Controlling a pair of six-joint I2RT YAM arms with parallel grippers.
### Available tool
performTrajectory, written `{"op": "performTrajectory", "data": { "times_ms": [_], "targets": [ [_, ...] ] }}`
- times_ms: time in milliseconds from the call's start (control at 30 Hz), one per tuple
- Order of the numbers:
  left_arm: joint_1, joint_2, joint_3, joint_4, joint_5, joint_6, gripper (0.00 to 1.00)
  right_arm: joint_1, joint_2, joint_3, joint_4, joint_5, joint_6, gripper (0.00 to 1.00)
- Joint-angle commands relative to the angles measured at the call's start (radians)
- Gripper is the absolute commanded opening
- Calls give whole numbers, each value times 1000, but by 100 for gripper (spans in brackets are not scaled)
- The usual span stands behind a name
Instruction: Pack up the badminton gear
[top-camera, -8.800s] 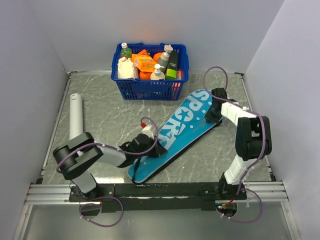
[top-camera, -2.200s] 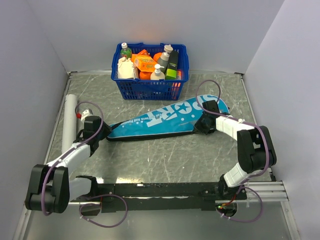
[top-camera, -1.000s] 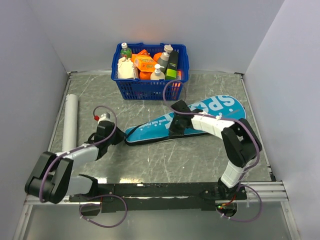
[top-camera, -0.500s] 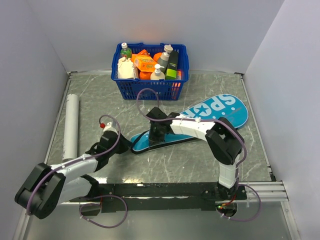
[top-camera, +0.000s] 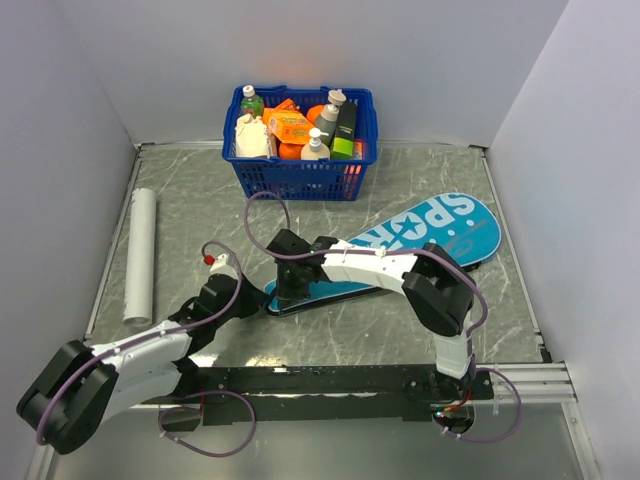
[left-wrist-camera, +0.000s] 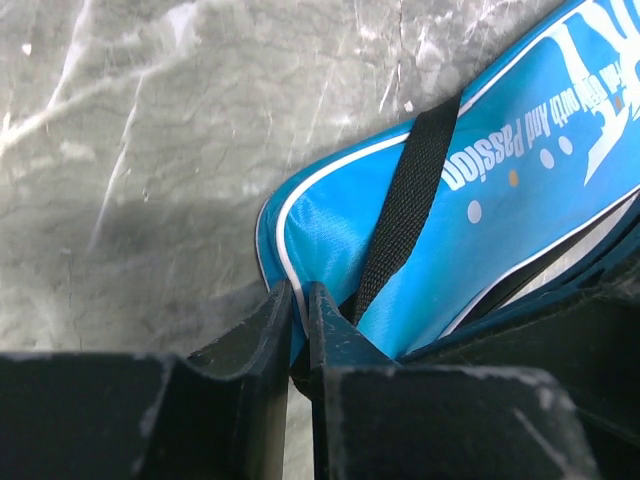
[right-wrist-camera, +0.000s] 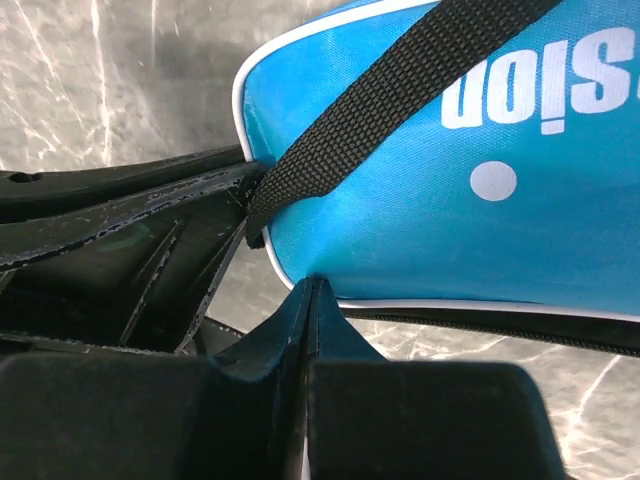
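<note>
left gripper (left-wrist-camera: 299, 305) pinches the teal case (left-wrist-camera: 480, 190) at its narrow end. right gripper (right-wrist-camera: 311, 300) pressed together, tip on same end's edge, under black strap (right-wrist-camera: 400, 90). Likely zipping step: left must anchor. white tube (top-camera: 140, 255) well off, unpacked.

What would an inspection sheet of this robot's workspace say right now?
Surface: grey marbled table; nothing spilled seen.
Job's things: teal case lying diagonally; white tube along the left edge, apart from it. Rackets, shuttlecock: nothing seen.
Clutter: blue basket of bottles and orange packs at the back.
Grippers: left gripper shut on the case's narrow end; right gripper shut, tips at the case's edge, grip unclear.
Cables: purple cables loop loosely over both arms.
Surroundings: plain walls on three sides.
</note>
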Motion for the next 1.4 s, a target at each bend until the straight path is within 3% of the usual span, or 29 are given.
{"op": "performTrajectory", "data": {
  "times_ms": [0,200,467,667,700,900,1000,1200,1367],
  "targets": [
    [-30,-68,-25,47,85,-28,15,65,-25,54,136,-60,128,0],
    [-33,-183,-71,44,74,-36,17,101,-54,8,279,-63,171,0],
    [-32,-153,-60,62,83,-23,18,184,-45,120,157,109,209,0],
    [-33,-142,-79,83,76,-36,18,245,-52,92,172,259,307,1],
    [-33,-145,-80,80,72,-34,18,250,-51,92,172,267,315,2],
    [-32,-162,-71,50,62,-31,18,250,-43,121,129,261,278,31],
    [-32,-164,-56,21,49,-22,19,235,-100,82,126,278,257,39],
    [-32,-199,-1,-53,46,-2,19,178,-279,-92,95,311,235,42],
    [-32,-278,71,-211,-16,50,24,79,-452,-299,78,307,183,44]
  ]
}}
